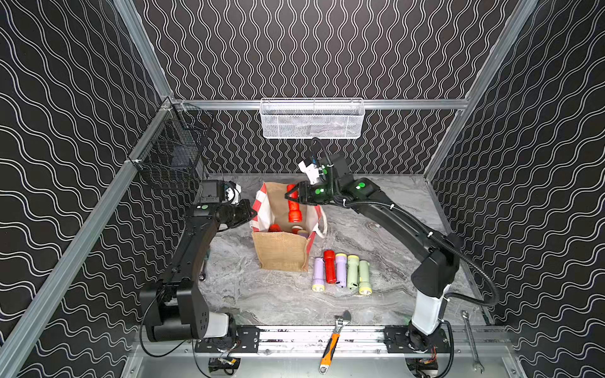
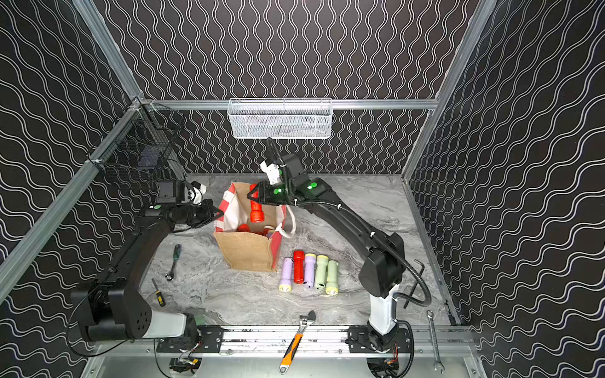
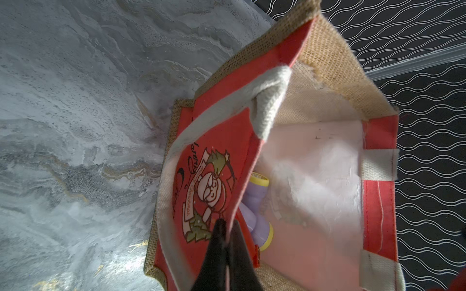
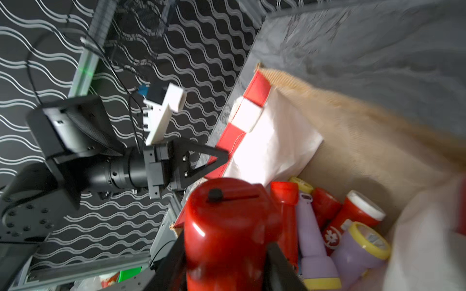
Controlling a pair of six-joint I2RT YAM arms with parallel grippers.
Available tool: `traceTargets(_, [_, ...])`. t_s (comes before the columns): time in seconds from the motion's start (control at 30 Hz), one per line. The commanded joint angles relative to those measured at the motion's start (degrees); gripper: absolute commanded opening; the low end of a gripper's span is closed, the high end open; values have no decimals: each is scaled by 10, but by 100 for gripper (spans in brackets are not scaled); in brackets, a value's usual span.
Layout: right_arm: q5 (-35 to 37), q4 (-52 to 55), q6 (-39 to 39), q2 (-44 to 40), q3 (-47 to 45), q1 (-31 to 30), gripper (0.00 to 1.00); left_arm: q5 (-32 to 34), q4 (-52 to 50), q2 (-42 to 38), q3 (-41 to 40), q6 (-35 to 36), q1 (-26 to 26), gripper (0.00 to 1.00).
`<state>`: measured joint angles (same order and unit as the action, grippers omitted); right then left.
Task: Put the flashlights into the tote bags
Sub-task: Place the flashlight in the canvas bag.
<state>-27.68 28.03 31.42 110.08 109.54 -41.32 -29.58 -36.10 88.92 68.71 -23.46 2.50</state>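
The tan jute tote bag (image 1: 281, 253) (image 2: 245, 253) stands open mid-table. My left gripper (image 1: 253, 212) (image 2: 220, 214) (image 3: 228, 224) is shut on its red-and-white striped rim (image 4: 248, 113), pinching the red printed wall. A red flashlight (image 1: 293, 206) (image 2: 256, 209) (image 4: 227, 214) hangs head-down over the bag's mouth, with my right gripper (image 1: 291, 196) (image 2: 253, 196) (image 4: 225, 257) shut on it. Inside the bag lie red flashlights (image 4: 353, 216) and lilac ones (image 4: 312, 241) (image 3: 254, 201). Several more flashlights, lilac (image 1: 318, 274), red (image 1: 329, 266) and pale green (image 1: 352, 271), lie in a row right of the bag.
An orange-handled wrench (image 1: 334, 340) and a silver spanner (image 1: 471, 340) lie by the front rail. A ratchet wrench (image 2: 173, 261) and small screwdriver (image 2: 158, 293) lie left of the bag. A white mesh basket (image 1: 311, 119) hangs on the back wall, a black wire basket (image 1: 173, 153) on the left.
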Motion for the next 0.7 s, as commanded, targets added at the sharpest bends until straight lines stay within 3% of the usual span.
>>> traceTargets(0.0, [-7,0,3,23,2,0,35,-7,19,-2,0,10,1,0])
traceTargets(0.33, [-4,26,11,84,2,-10,34,-19,28,0,-5,2,1,0])
traceTargets(0.67, [84,127,-19,156,24,-22,33,-25,33,-8,-10,-2,0,0])
